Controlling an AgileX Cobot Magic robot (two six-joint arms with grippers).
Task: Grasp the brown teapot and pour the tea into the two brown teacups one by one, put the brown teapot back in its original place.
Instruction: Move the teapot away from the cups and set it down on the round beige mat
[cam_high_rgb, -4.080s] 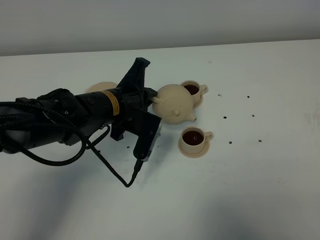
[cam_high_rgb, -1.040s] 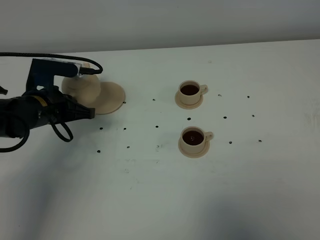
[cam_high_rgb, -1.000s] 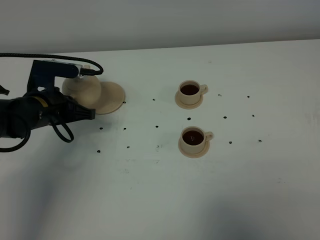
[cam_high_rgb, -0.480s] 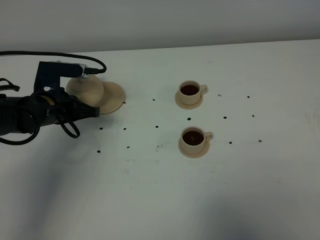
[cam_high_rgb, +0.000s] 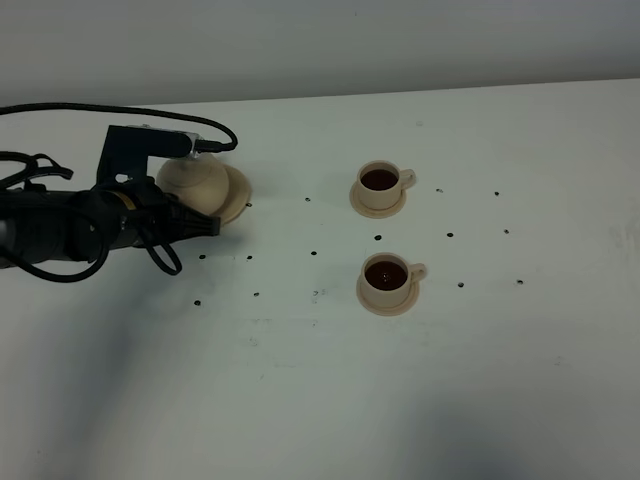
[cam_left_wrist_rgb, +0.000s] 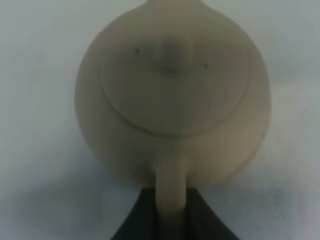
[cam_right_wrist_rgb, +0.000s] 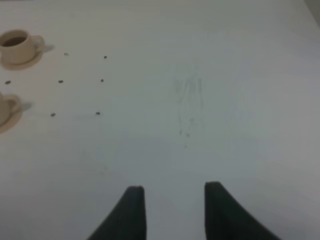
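Note:
The brown teapot (cam_high_rgb: 196, 180) is over the wide tan saucer (cam_high_rgb: 238, 192) at the left of the table; I cannot tell whether it rests on it. My left gripper (cam_high_rgb: 186, 206) is shut on the teapot's loop handle. In the left wrist view the handle (cam_left_wrist_rgb: 171, 186) stands between the two dark fingers, with the lid and knob (cam_left_wrist_rgb: 171, 54) beyond. The two brown teacups (cam_high_rgb: 380, 184) (cam_high_rgb: 387, 276) stand on their small saucers at centre right, both holding dark tea. They also show in the right wrist view (cam_right_wrist_rgb: 15, 43) (cam_right_wrist_rgb: 6, 113). My right gripper (cam_right_wrist_rgb: 175, 207) is open and empty over bare table.
The white table (cam_high_rgb: 320, 380) carries several small dark dots between the teapot and the cups. A black cable (cam_high_rgb: 60, 108) loops from the left arm along the back left. The right arm is out of the exterior high view.
The left arm has carried the teapot away from the cups to the far left, then shifted it right over the wide saucer. The cups have not moved.

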